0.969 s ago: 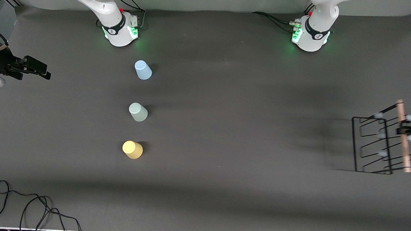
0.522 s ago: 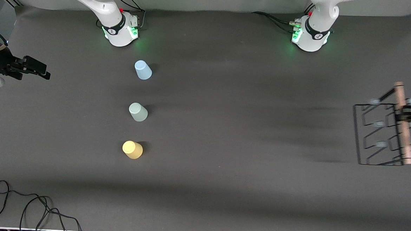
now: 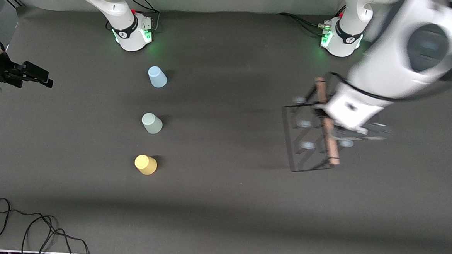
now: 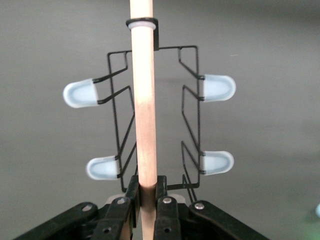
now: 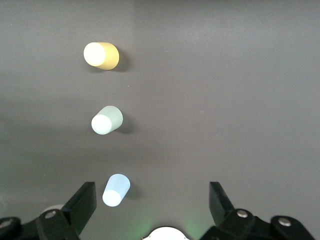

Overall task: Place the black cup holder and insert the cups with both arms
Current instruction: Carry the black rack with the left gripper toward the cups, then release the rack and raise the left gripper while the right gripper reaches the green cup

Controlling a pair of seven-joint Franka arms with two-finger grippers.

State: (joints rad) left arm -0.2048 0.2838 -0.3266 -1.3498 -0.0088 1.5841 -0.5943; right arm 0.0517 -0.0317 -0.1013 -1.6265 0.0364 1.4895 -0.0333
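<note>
**Operator:** Where is the black wire cup holder [image 3: 330, 146] with the wooden dowel handle?

**Manual:** Your left gripper [image 4: 146, 192] is clamping its dowel, keeping it upright over the table at mid-frame height. Your right gripper [image 3: 39, 76] is waiting, jaws wide, leaving the three small plastic cups [image 3: 152, 123] unobstructed.

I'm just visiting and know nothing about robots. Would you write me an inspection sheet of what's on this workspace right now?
Surface: dark grey table mat.
Job's things: black cup holder held above the mat by its wooden handle; light blue cup, pale green cup and yellow cup standing upside down in a row.
Clutter: nothing seen.
Grippers: left gripper shut on the handle; right gripper open, waiting above the cups.
Cables: loose black cable at the mat's near corner.
Surroundings: green-lit arm bases.
</note>
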